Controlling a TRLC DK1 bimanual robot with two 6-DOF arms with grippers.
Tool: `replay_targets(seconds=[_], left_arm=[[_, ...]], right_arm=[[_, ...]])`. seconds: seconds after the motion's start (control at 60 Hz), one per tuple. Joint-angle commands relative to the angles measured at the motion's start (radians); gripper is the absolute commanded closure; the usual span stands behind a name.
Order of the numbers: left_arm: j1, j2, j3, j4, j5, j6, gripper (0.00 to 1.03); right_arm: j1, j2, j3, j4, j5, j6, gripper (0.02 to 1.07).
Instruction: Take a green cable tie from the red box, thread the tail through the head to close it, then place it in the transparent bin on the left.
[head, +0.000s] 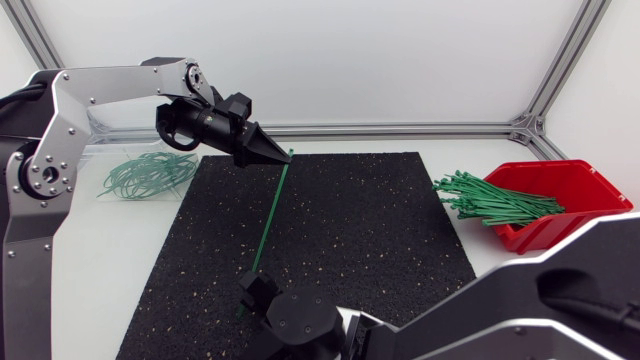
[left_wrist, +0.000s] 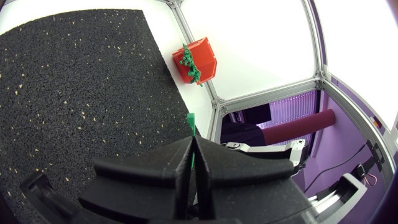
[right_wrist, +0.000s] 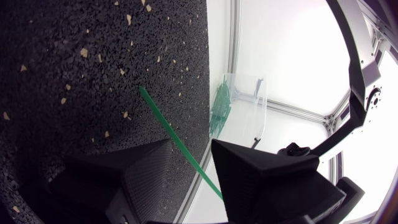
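A straight green cable tie (head: 270, 215) hangs in the air above the black mat (head: 370, 230), stretched between my two grippers. My left gripper (head: 283, 158) is shut on the tie's far end. In the left wrist view a short green tip (left_wrist: 190, 122) pokes out past the pressed-together fingertips of that gripper (left_wrist: 193, 142). My right gripper (head: 250, 290) sits at the near end of the tie. In its own view the right gripper (right_wrist: 189, 144) is open, and the tie (right_wrist: 166, 127) runs through the gap between its fingers.
The red box (head: 575, 195) at the right holds several loose green ties (head: 495, 200); it also shows far off in the left wrist view (left_wrist: 202, 57). The transparent bin (head: 130, 150) at the left holds looped green ties (head: 148, 176), and the right wrist view shows the bin (right_wrist: 245, 99) ahead.
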Motion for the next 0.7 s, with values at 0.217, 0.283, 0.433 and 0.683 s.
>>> replay_targets(seconds=[0.217, 0.283, 0.433, 0.683], left_arm=[[-0.002, 0.030, 0.032, -0.021, 0.002, 0.012, 1.00], [0.000, 0.029, 0.030, -0.021, 0.002, 0.014, 1.00], [-0.002, 0.030, 0.030, -0.021, 0.002, 0.014, 1.00], [0.002, 0.027, 0.029, -0.021, 0.002, 0.016, 1.00]], right_arm=[[0.018, 0.057, 0.019, 0.006, -0.007, 0.007, 0.80], [0.018, 0.064, 0.023, 0.006, -0.007, 0.007, 0.80], [0.021, 0.070, 0.030, 0.006, -0.005, 0.007, 0.80], [0.038, 0.076, 0.031, 0.006, -0.001, 0.008, 0.81]])
